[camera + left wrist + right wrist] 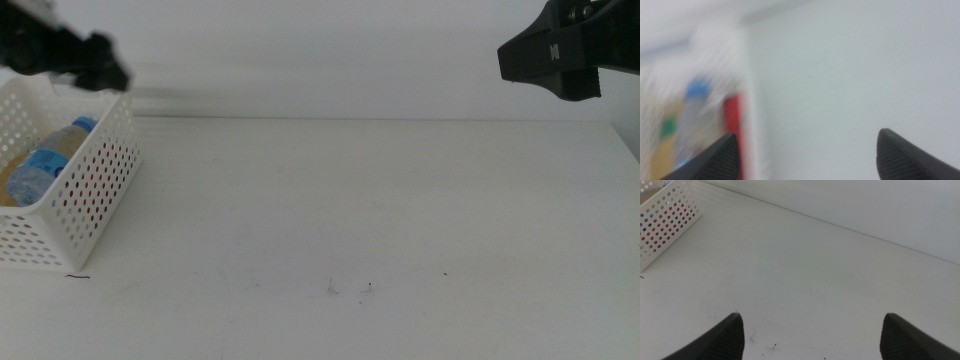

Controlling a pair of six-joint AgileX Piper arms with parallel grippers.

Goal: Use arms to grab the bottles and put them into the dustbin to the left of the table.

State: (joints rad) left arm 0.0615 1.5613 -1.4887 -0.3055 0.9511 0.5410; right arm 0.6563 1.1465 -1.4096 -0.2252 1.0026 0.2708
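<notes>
The white perforated dustbin (85,190) stands at the table's left edge. Inside it lies the clear water bottle (45,160) with its blue cap (85,125), and a bit of the yellow tea bottle (12,190) shows beside it. The blurred left wrist view also shows the red can (731,117) in the dustbin (747,75), next to the blue-capped bottle (696,107) and the yellow bottle (662,155). My left gripper (807,152) is open and empty, up over the bin's far rim (95,62). Above the table's far right, my right gripper (812,335) is open and empty too.
The white table (380,220) carries only a few tiny dark specks (350,289) near its front middle. The right wrist view catches the dustbin's corner (662,217) at the far side of the table (815,265).
</notes>
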